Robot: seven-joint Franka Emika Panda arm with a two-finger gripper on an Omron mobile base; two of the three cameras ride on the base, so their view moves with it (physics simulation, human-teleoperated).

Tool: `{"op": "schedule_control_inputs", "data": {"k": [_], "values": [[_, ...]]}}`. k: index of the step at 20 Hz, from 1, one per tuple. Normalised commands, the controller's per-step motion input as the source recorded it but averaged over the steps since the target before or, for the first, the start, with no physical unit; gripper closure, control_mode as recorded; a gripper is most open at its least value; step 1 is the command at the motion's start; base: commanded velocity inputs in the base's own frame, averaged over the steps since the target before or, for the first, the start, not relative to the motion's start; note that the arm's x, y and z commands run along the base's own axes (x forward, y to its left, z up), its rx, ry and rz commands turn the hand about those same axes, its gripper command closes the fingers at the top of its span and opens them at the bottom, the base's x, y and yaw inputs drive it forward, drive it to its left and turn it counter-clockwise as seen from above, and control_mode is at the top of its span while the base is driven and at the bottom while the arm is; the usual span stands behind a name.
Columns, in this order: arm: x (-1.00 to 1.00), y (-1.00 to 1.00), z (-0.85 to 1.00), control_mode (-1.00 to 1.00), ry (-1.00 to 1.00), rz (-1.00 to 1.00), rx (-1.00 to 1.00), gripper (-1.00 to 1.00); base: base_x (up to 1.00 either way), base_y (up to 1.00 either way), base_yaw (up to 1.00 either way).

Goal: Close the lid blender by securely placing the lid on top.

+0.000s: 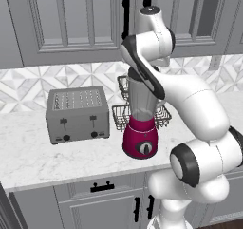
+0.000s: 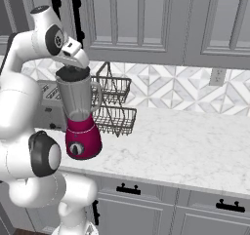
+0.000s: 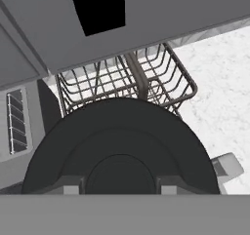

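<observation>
While the arm arches over the counter [image 2: 195, 136], the gripper [image 3: 120, 187] hangs straight above the blender [image 2: 80, 117], its two fingers [image 3: 71, 186] closed on the raised knob at the centre of the lid [image 3: 119, 141]. The black lid lies directly beneath the hand, level at the jar's rim; whether it is fully seated I cannot tell. The jar's handle [image 3: 227, 166] juts out just past the lid's edge. Beyond the hand stands a two-tier wire basket [image 3: 161, 83] against the tiled wall, close behind the jar. Off to one side of the hand, near the blender but apart from it, sits the grey toaster [image 1: 77, 114].
</observation>
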Motion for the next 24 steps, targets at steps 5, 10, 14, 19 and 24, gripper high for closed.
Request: {"op": "schedule_control_inputs", "data": {"k": [5,10,14,19,24], "values": [[0.01,0.05,0.0,-1.0,0.0,-0.11,0.0,1.0,0.0,0.0,0.0],[0.0,0.01,0.0,-1.0,0.0,-0.14,0.0,1.0,0.0,0.0,0.0],[0.0,0.0,0.0,-1.0,0.0,-0.12,0.0,1.0,0.0,0.0,0.0],[0.0,0.0,-0.12,-1.0,0.0,0.0,0.0,1.0,0.0,0.0,0.0],[0.0,0.0,-0.31,-1.0,0.0,0.0,0.0,1.0,0.0,0.0,0.0]]}}
